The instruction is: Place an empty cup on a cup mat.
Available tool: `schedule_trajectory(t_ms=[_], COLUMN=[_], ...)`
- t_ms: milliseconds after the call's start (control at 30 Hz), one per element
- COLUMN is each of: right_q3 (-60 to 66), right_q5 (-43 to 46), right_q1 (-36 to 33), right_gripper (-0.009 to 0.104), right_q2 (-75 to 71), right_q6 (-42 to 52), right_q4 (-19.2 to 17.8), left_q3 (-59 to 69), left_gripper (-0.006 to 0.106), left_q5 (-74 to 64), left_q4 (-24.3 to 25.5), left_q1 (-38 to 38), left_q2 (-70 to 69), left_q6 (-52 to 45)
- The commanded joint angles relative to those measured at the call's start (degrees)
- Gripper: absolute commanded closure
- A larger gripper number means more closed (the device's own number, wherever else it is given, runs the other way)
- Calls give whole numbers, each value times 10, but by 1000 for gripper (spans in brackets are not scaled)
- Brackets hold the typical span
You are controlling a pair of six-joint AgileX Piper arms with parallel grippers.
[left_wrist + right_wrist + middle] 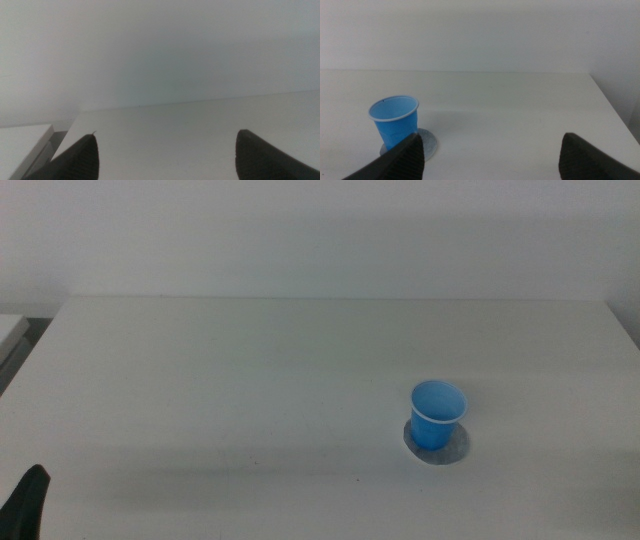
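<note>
White surface (250, 390): one blue cup (437, 414) upright on one grey cup mat (455, 448). Two end effectors, left (165, 155) and right (492, 155), both spread wide, empty.

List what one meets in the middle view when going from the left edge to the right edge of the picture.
Left gripper at the bottom left corner, then a long bare stretch of table, then the cup standing upright on the cup mat. The two overlap, so they share one place. The right gripper is out of this view.
</note>
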State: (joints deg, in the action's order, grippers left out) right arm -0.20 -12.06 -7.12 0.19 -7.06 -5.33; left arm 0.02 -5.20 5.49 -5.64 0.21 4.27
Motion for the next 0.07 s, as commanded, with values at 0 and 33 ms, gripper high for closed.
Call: schedule_trajectory(t_ms=[0, 33], right_q3=[2, 2], right_q5=[2, 2], right_q1=[3, 3], right_gripper=[2, 2], right_q2=[-2, -2], right_q6=[5, 5], right_q4=[-5, -5], left_q3=[0, 0], left_gripper=[7, 7], left_q5=[3, 3], left_q4=[-4, -4], left_q1=[-1, -1], left_q2=[-2, -2], left_q6=[2, 2])
